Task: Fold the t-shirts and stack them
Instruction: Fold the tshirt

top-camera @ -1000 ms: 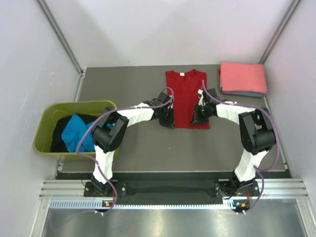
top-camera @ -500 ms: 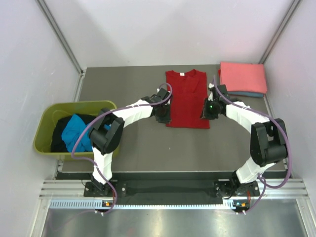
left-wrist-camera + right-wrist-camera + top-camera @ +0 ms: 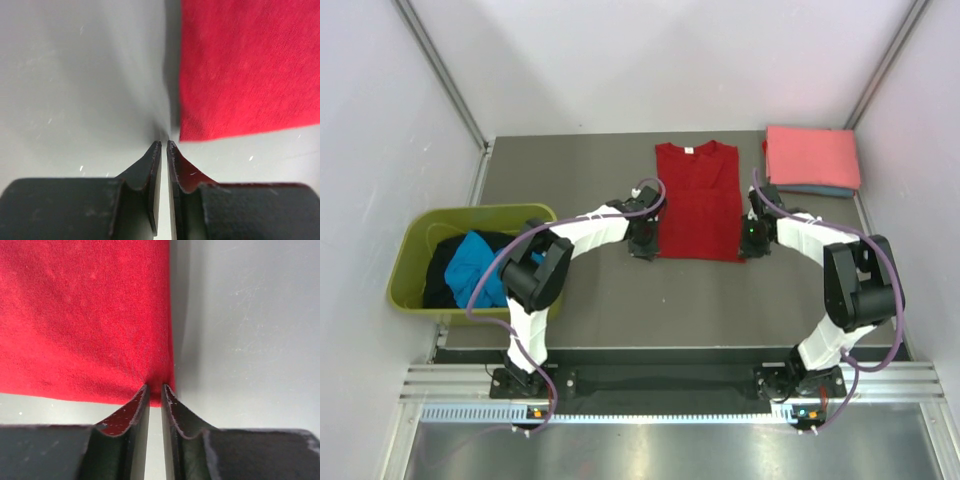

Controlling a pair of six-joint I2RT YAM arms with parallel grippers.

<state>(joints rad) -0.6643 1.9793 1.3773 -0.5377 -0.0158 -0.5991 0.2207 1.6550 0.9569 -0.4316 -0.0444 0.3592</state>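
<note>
Lying flat at the middle of the far half of the table (image 3: 580,180), the red t-shirt (image 3: 697,200) is a fine-ribbed matt knit, neck away from the arms and sleeves apparently tucked in, so it reads as a narrow rectangle with a straight hem.

At its near right corner the right gripper (image 3: 155,386) is still slightly open at the hem; the cloth puckers toward the black, wedge-shaped tips. The left gripper (image 3: 163,143) has its jaws all but together just beside the near left corner, with no cloth visibly between them.

At the far right corner lies a stack of 2 already folded: a salmon-pink t-shirt (image 3: 812,157) on a blue t-shirt (image 3: 825,190). Left of the table, the olive plastic tub (image 3: 410,265) holds a crumpled turquoise t-shirt (image 3: 480,265) and a black t-shirt (image 3: 440,275).

So 2 look done, 1 is mid-fold, and at least 2 wait.
</note>
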